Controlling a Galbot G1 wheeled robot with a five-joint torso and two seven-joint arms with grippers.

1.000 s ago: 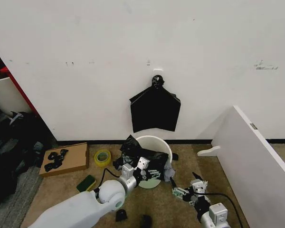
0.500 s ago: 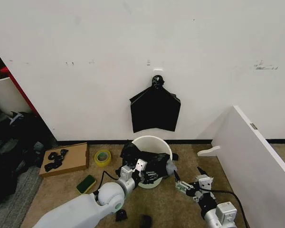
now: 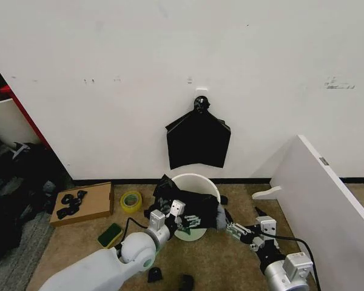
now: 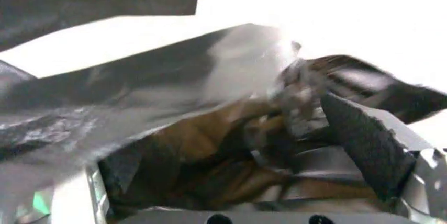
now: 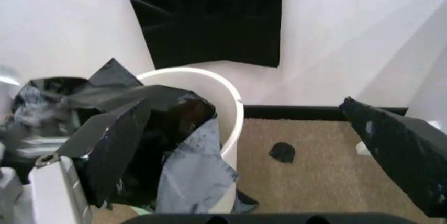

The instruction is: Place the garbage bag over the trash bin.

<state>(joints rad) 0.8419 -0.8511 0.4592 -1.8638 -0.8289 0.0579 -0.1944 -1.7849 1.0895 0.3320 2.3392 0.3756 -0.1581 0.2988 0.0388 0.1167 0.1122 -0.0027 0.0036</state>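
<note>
1. While the bin (image 3: 197, 182) stands on the carpet by the wall, I see the bag (image 3: 188, 209) draped over its near rim and front.
2. My left gripper (image 3: 181, 217) is at the bag's front; its fingers are wide apart.
3. My right gripper (image 3: 235, 230) sits just right of the bin, fingers spread wide, one finger (image 5: 398, 153) clear of the bag.
</note>
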